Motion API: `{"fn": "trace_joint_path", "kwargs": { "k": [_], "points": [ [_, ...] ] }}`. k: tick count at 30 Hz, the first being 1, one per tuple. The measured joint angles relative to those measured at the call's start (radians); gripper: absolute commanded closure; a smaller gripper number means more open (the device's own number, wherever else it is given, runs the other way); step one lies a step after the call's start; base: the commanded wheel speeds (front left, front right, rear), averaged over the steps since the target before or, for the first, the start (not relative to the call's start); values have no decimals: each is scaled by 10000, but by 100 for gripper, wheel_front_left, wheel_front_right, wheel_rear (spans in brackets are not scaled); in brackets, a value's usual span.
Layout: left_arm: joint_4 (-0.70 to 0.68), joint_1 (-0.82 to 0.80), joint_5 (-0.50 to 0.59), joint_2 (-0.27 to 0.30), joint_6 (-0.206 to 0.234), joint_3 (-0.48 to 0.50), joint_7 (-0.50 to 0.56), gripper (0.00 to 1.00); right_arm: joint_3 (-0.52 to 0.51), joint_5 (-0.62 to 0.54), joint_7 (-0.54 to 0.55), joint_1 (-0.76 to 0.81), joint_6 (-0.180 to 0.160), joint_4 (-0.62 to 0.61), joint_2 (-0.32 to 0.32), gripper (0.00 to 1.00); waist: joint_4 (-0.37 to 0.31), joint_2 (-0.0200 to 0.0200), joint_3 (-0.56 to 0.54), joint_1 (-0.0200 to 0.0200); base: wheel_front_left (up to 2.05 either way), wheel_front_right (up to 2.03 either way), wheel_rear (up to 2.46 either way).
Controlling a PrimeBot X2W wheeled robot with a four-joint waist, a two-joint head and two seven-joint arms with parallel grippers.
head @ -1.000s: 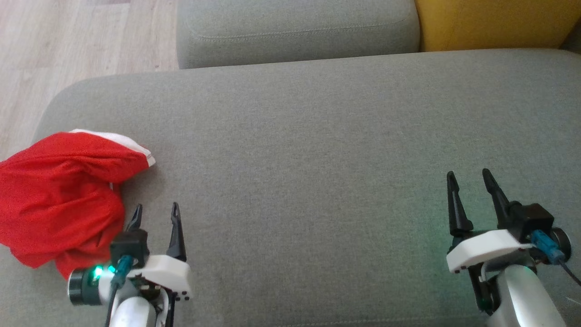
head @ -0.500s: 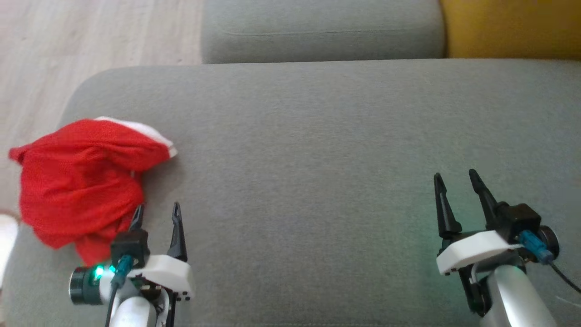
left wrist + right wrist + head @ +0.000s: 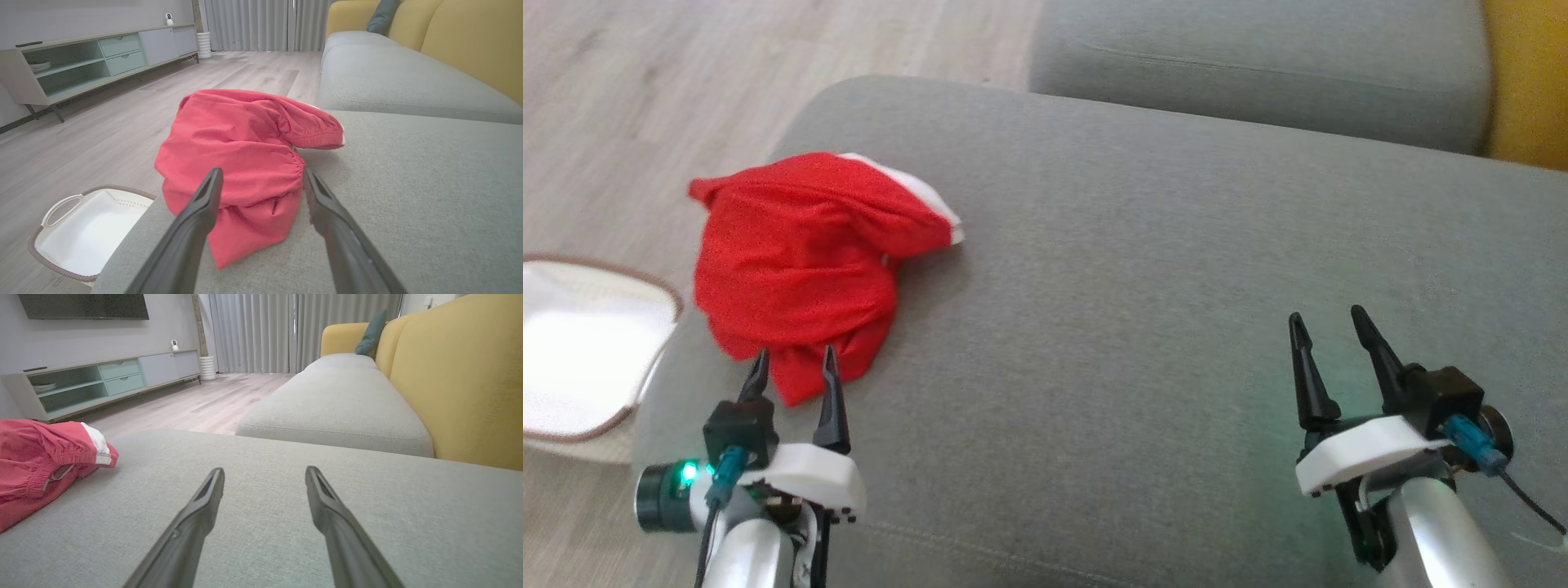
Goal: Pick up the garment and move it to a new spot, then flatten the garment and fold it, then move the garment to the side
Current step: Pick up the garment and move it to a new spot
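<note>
Head view: bunched red garment (image 3: pixel 796 269) runs near-to-far, white-trimmed end pointing right; both jaws wide, empty.

Crumpled red mesh-fabric garment (image 3: pixel 792 261) seen, white band at one edge. Broad woven-fabric sofa seat (image 3: pixel 1176 310) noted plain grey; upholstered backrest (image 3: pixel 470 384) mustard yellow. Plank floor (image 3: pixel 645 98) recorded pale, wood-grained. Rounded-rectangular basket (image 3: pixel 613 276) seen white, rim brown. Fingers of left gripper (image 3: pixel 795 361) and right gripper (image 3: pixel 1327 322) found black.

White basket (image 3: pixel 645 286), red garment (image 3: pixel 36 465), each cut by its view's left edge
</note>
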Motion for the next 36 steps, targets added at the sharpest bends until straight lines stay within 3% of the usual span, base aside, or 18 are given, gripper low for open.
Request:
{"fn": "trace_joint_path", "kwargs": {
  "k": [16, 23, 29, 36],
  "points": [
    [29, 3, -29, 40, 27, 575, 0, 0, 52, -2, 0, -2, 0, -2, 71, 0, 1894, 0, 151, 0, 0, 0, 0],
    [63, 2, -27, 36, 15, 619, 0, 0, 125, -19, 0, -9, 0, 0, 71, 0, 2403, 0, 273, 0, 0, 0, 0],
    [86, 2, -33, 35, 4, 895, 0, 0, 359, -17, 0, -92, 0, -2, 56, 0, 2428, 0, 472, 0, 0, 0, 0],
    [146, -871, -357, 15, -483, 1239, 0, 0, 846, -19, -8, -900, 0, -397, -370, 0, 1965, 0, 1244, 0, 0, 0, 0]
  ]
}}
